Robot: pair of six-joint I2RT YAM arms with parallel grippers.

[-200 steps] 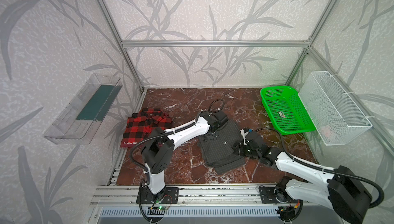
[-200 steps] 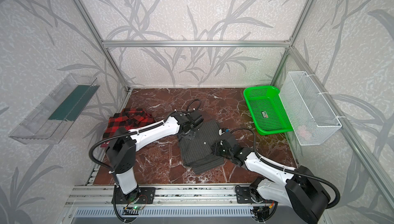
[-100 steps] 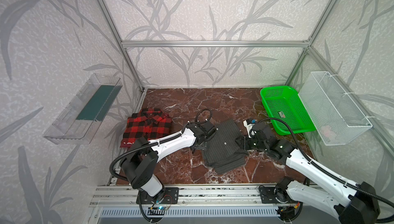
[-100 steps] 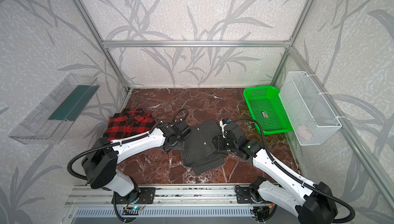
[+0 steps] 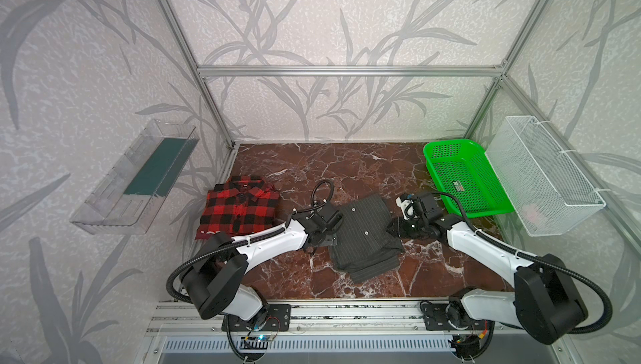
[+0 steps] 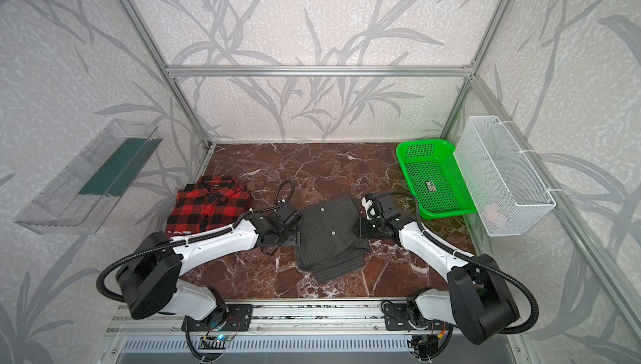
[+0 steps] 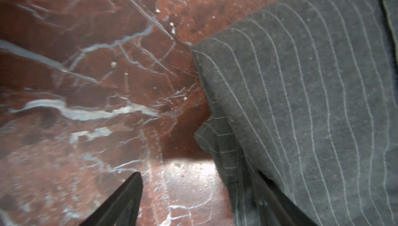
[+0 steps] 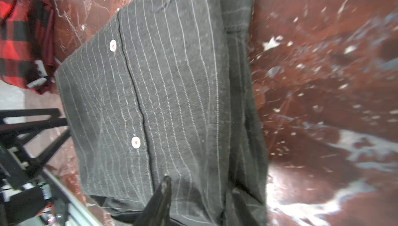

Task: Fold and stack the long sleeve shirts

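Note:
The charcoal pinstriped shirt [image 5: 364, 237] [image 6: 329, 237] lies folded mid-table, white buttons up [image 8: 136, 142]. The red-and-black plaid shirt [image 5: 239, 208] [image 6: 211, 208] lies folded at the left, apart from it. My left gripper [image 5: 314, 242] [image 7: 198, 174] is low at the charcoal shirt's left edge, jaws wide open. One finger is over bare table and the other is tucked under the cloth's fold [image 7: 273, 199]. My right gripper [image 5: 393, 230] [image 8: 199, 188] is at the shirt's right edge, its fingers closed in on a fold of the cloth.
A green plastic basket [image 5: 464, 178] stands at the back right, close behind the right arm. A white wire basket [image 5: 544, 175] hangs on the right wall and a clear shelf [image 5: 138, 178] on the left wall. The metal rail [image 5: 347, 313] runs along the table's front.
My left gripper has come back from the charcoal shirt's far corner to its left edge and narrowed a little. The right gripper has stayed at the right edge and its jaws have closed in.

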